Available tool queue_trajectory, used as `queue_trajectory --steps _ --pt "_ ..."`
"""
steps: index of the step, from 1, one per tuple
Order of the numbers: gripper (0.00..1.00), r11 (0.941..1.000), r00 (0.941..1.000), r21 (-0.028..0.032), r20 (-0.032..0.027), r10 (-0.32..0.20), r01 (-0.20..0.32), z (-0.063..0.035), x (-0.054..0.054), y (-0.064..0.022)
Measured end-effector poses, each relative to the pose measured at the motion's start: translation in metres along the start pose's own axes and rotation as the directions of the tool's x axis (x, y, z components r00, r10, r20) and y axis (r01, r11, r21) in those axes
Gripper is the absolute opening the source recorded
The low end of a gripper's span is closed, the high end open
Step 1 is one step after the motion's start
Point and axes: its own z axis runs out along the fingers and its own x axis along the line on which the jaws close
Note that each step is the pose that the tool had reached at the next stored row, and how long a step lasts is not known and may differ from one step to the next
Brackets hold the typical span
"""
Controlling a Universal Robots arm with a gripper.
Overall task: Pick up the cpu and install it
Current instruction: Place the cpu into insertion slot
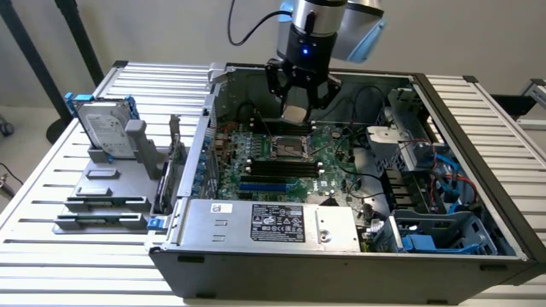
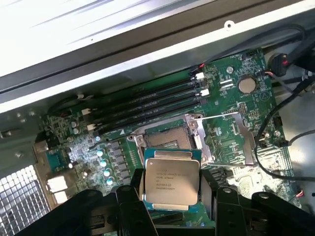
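Note:
The cpu (image 1: 295,114), a small square chip with a silver-grey metal top, hangs between the black fingers (image 1: 275,89) of my gripper (image 1: 300,110), which is shut on it. It is held a little above the motherboard's open cpu socket (image 1: 288,146), whose metal frame is flipped up. In the wrist view the cpu (image 2: 171,178) shows printed lettering and sits between the two black fingers (image 2: 132,199) of my gripper (image 2: 172,196), just short of the empty socket (image 2: 169,139).
The open computer case (image 1: 465,102) holds the green motherboard (image 1: 333,166), black RAM slots (image 1: 282,167), cables (image 1: 375,96) and a labelled power supply (image 1: 273,222) at the front. A hard drive with a blue bracket (image 1: 107,128) stands on a grey rack at the exterior view's left.

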Motion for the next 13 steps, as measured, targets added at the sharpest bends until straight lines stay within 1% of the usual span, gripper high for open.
queue_trajectory --steps 3,6,10,13 --pt "0.55 0.9986 0.9986 -0.0035 -0.0008 0.053 -0.053 0.0024 -0.0002 0.0" --pt "0.55 0.9942 0.9943 -0.007 -0.0017 0.107 -0.107 0.0047 -0.0003 0.0001" --pt "0.55 0.9837 0.9837 -0.0116 -0.0033 0.18 -0.18 0.0079 -0.0005 0.0001" --pt "0.55 0.9724 0.9725 -0.015 -0.0047 0.233 -0.233 0.0103 -0.0007 0.0001"
